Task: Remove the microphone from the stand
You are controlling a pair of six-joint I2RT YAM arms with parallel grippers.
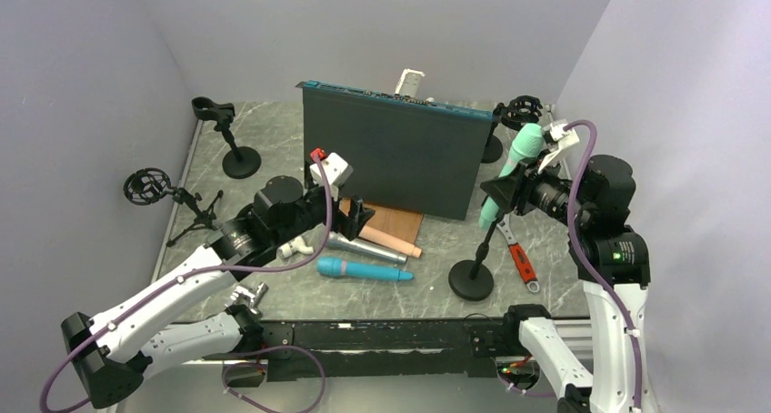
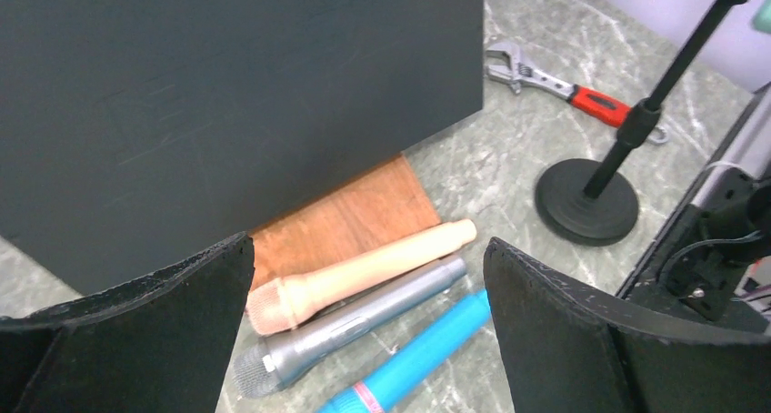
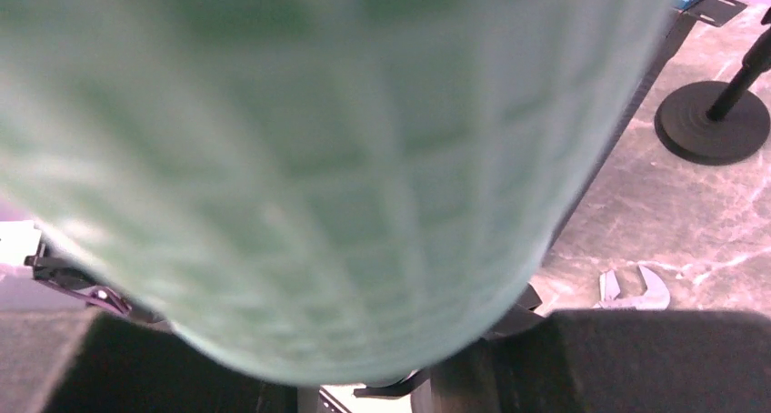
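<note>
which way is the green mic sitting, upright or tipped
Tipped: the mint-green microphone leans head-up above the stand, with the right gripper shut around its body. Whether it sits in the stand: cannot tell.

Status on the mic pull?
Left gripper open, moving. Right gripper shut on mint-green microphone, still atop black round-base stand. Dark upright panel close beside.

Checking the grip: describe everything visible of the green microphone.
The green microphone is pale mint, seemingly plastic, with a grid-patterned head that fills the right wrist view. It tilts, head up and to the right, above the black stand. The right hand is closed around its middle; whether its lower end sits in the stand cannot be told.
</note>
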